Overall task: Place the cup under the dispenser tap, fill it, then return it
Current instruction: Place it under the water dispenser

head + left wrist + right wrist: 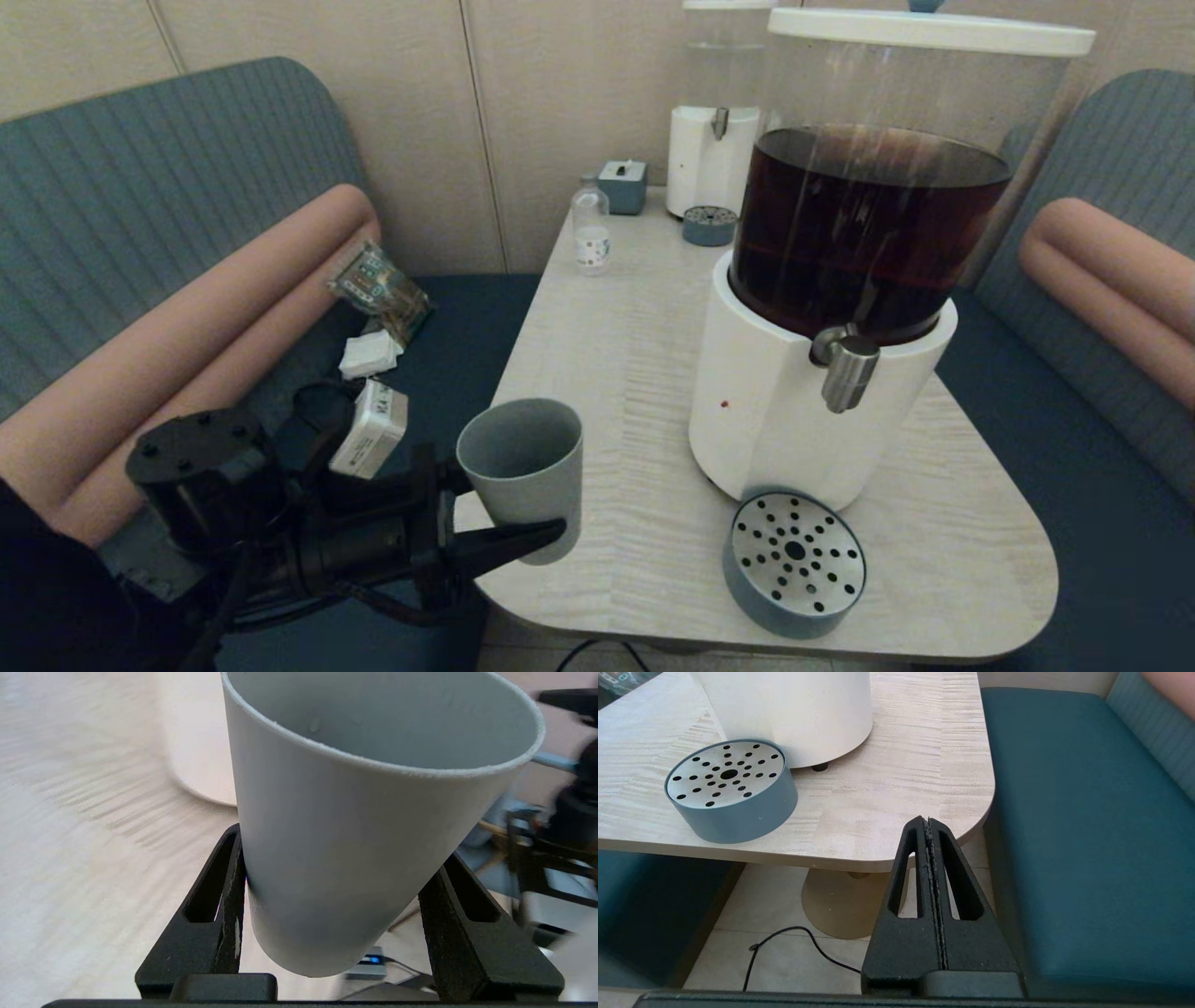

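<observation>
The cup [523, 471] is held clear of the table [635, 392] at its near left edge, gripped low on its wall between the fingers of the left gripper [523, 546]. The dispenser tap [848, 369] is well to its right, above the perforated drip tray [794, 562]. The right gripper [930, 833] is parked beside the table's corner, fingers pressed together.
</observation>
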You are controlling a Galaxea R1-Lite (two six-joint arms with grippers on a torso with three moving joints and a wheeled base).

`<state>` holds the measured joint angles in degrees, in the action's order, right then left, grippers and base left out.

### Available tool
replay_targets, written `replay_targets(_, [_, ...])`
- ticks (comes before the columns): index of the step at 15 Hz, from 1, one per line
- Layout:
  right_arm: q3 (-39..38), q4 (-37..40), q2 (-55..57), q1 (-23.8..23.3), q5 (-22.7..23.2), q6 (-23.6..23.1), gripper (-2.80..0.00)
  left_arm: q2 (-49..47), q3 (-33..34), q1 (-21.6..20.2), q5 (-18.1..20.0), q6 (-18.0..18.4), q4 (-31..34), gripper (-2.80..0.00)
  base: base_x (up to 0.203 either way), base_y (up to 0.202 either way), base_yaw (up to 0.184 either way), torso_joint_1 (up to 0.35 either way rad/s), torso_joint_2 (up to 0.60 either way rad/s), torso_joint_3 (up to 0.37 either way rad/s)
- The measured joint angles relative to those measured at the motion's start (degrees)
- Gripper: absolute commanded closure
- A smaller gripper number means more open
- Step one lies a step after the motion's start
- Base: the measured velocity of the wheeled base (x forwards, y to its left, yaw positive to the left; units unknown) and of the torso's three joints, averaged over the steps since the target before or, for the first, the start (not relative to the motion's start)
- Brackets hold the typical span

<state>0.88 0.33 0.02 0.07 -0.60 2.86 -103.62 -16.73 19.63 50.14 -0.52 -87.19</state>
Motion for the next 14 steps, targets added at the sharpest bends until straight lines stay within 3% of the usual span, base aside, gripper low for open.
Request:
replay_targets(8, [-0.06,-0.33,0.00,0.00,-0.04,0.05,0.00,1.44,1.43,9.08,-0.53,-0.36,0.01,0.00,0.000,0.000,0.000,0.000,0.00,0.000])
replay_targets(14, [-0.09,-0.33,0.00,0.00,-0.02,0.00,0.00,-1.92,0.81,12.26,-0.63,0.14,0.01,0.00,0.000,0.000,0.000,0.000,0.00,0.000])
